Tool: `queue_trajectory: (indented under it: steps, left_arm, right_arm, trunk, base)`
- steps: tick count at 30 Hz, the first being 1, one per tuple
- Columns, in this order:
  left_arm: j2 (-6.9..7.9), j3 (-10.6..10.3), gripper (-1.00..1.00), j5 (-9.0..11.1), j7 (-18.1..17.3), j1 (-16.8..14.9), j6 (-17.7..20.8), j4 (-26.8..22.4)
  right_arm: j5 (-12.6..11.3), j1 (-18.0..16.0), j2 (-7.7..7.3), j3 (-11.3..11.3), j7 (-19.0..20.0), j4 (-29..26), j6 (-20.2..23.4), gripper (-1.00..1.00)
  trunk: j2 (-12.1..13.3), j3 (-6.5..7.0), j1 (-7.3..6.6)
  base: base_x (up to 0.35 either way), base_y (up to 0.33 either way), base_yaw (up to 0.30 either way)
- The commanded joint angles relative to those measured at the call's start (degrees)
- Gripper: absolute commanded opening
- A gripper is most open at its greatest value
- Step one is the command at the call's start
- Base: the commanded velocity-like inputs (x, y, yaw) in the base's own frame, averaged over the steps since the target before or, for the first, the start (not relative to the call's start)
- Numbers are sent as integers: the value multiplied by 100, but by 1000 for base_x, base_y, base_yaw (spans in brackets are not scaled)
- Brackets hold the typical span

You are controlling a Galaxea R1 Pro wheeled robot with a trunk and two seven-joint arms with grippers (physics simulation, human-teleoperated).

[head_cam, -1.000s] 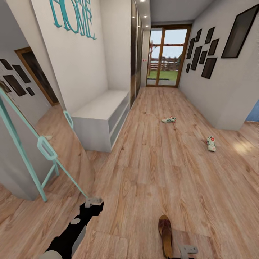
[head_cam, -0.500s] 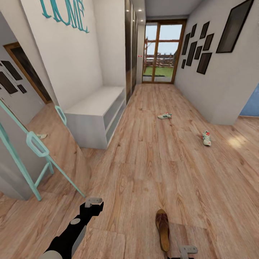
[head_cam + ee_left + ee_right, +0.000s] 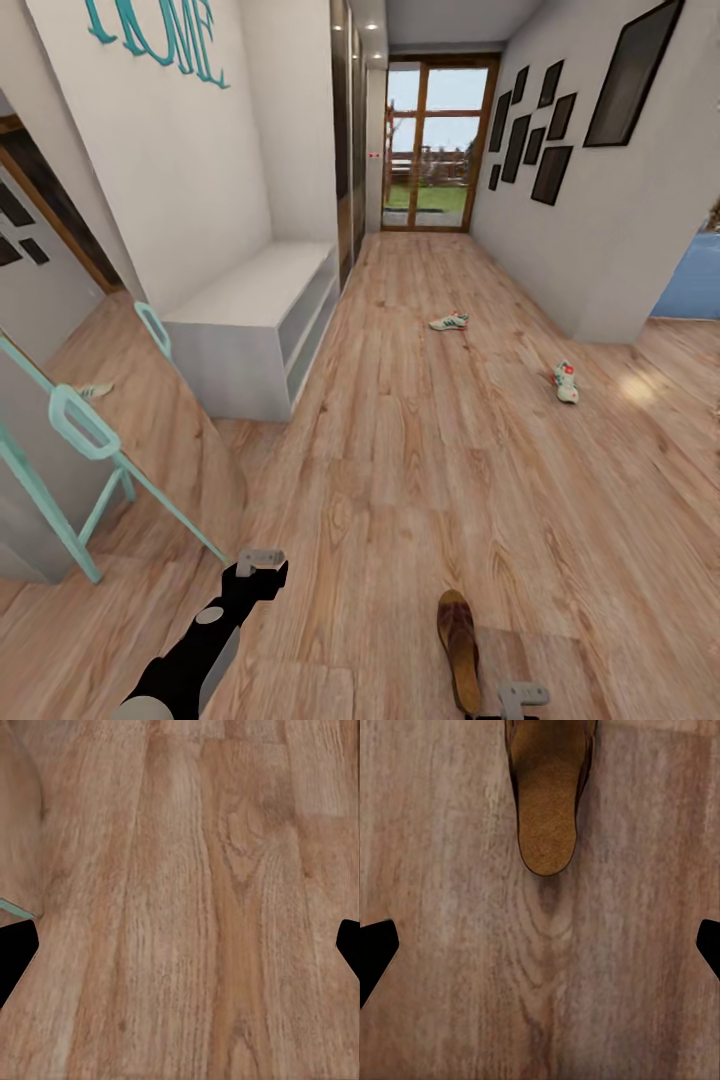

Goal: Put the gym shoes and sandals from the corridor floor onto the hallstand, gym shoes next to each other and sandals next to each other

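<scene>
A reddish-brown, tan-soled sandal (image 3: 459, 645) lies on the corridor floor (image 3: 430, 470) by the empty, wide-open right tool (image 3: 540, 945); the left tool (image 3: 180, 945) gapes empty too.

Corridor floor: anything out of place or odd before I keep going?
Yes, shoes lie scattered on the corridor floor: one gym shoe mid-corridor, another gym shoe apart from it near the right wall, pointing different ways, and a brown sandal close in front of the right gripper. Nothing looks damaged.
</scene>
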Motion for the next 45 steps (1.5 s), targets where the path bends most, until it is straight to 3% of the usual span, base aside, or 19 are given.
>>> queue_trajectory:
  steps: [1, 15, 30, 34, 38, 43, 45]
  left_arm:
    - [1, -2, 100, 0, -11, -2, -18, 4]
    - [-7, -5, 100, -9, -11, -3, -19, 2]
    - [1, 9, 100, -9, -7, -3, -11, -6]
    - [1, 19, 100, -9, -4, -6, -4, -36]
    - [-9, 23, 100, -9, -2, -9, -1, -65]
    - [-8, 24, 100, -9, -2, -10, -1, -77]
    - [-8, 24, 100, -9, -2, -10, -1, -76]
  right_arm:
    - [-3, 0, 0, -1, -2, -12, 34, 100]
    - [-2, 0, -8, -15, 15, -21, 26, 100]
    - [-15, -5, -12, -33, -26, -33, 90, 100]
    - [-9, -61, -23, -41, -34, -366, 183, 100]
    - [-4, -335, -24, -45, -35, -1287, 931, 100]
    - [-12, -452, -30, -46, -27, -1611, 1843, 100]
    - [-11, -467, -24, -46, -19, -1650, 1994, 100]
  trunk:
    - [-2, -5, 0]
    - [-2, -6, 0]
    - [-603, -388, 330]
    - [-764, -497, 417]
    - [-924, -607, 505]
    - [-1125, -744, 615]
    - [-1205, -799, 659]
  base:
    - [91, 97, -120]
    - [19, 20, -24]
    - [0, 0, 0]
    - [0, 0, 4]
    - [0, 0, 41]
    - [0, 0, 56]
    - [0, 0, 61]
